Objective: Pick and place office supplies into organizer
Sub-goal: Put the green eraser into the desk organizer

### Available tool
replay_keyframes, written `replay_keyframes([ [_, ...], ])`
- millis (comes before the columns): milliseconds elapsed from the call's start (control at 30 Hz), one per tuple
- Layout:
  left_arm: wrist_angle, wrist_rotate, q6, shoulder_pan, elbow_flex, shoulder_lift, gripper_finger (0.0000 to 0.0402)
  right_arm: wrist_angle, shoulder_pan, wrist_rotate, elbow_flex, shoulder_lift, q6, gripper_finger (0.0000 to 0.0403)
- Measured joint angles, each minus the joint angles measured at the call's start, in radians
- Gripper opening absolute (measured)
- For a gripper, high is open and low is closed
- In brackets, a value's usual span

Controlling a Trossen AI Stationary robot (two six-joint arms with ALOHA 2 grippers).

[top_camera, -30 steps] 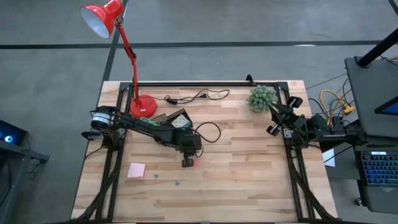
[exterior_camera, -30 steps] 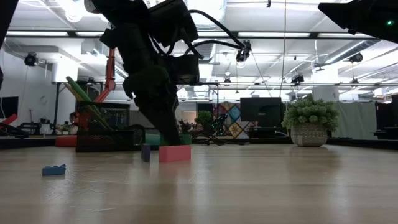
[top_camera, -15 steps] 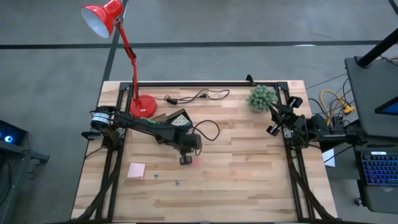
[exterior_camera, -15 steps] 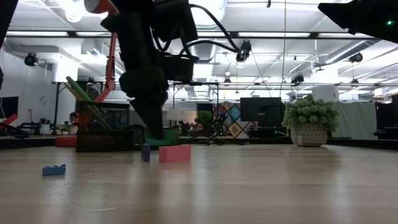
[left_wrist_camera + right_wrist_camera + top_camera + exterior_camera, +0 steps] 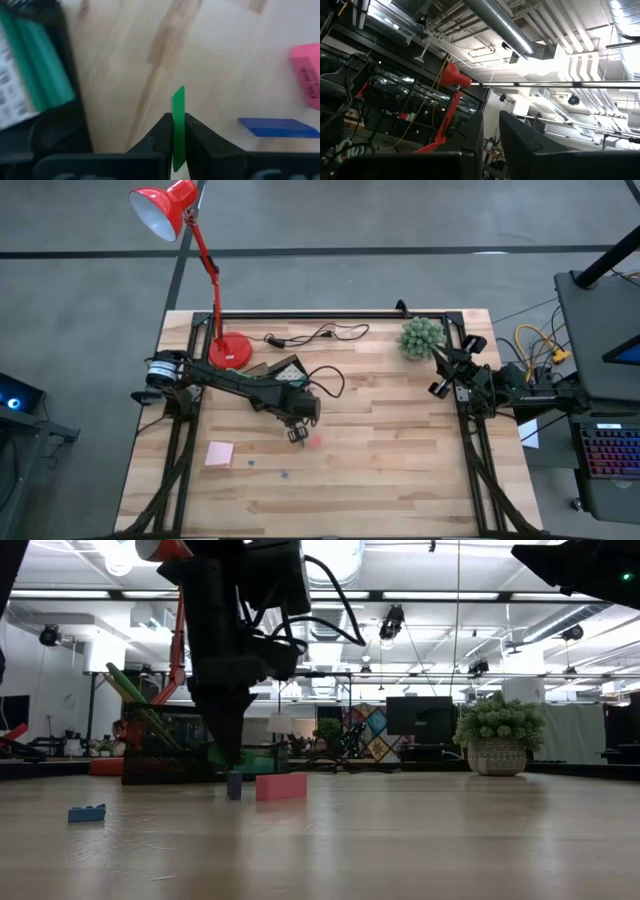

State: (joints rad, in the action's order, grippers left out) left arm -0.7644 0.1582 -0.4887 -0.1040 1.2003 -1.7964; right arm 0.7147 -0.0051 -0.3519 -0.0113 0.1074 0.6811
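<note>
My left gripper hangs over the middle of the table, pointing almost straight down, shut on a thin flat green piece. Below it lie a pink eraser and a small blue piece, each flat on the wood. The black organizer stands toward the far left with green items sticking out of it. A pink sticky-note pad lies near the left edge. My right gripper is parked at the table's right edge, pointing upward, with a small gap between its fingers. My left gripper pinches the green piece's two flat faces between its two fingers, coming from above. The piece stands on edge and sticks out past the fingertips. It is lifted clear of the table.
A red lamp base and a black cable sit at the far edge, and a green plant ball at the far right. Two tiny blue pieces lie near the pad. Bare wood stretches across the table's right half.
My left gripper has tipped from a slant to pointing nearly straight down, rolled about its own line and risen a little. Its fingertips have swung away from the pink eraser toward the organizer side, and the green piece has come up off the table.
</note>
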Motion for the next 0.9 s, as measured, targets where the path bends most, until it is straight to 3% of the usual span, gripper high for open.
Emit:
replay_keyframes([
  [400, -0.090, 0.101, -0.085, 0.000, -0.003, 0.092, 0.0013, -0.001, 0.000, -0.001, 0.000, 0.000, 0.000, 0.0052],
  [667, -0.177, 0.239, -0.265, -0.001, -0.038, 0.184, 0.0013, -0.003, 0.000, -0.015, 0.000, 0.000, -0.001, 0.0052],
  [900, -0.240, 0.271, -0.318, -0.001, -0.048, 0.194, 0.0013, -0.002, 0.000, -0.016, 0.000, 0.000, -0.007, 0.0052],
])
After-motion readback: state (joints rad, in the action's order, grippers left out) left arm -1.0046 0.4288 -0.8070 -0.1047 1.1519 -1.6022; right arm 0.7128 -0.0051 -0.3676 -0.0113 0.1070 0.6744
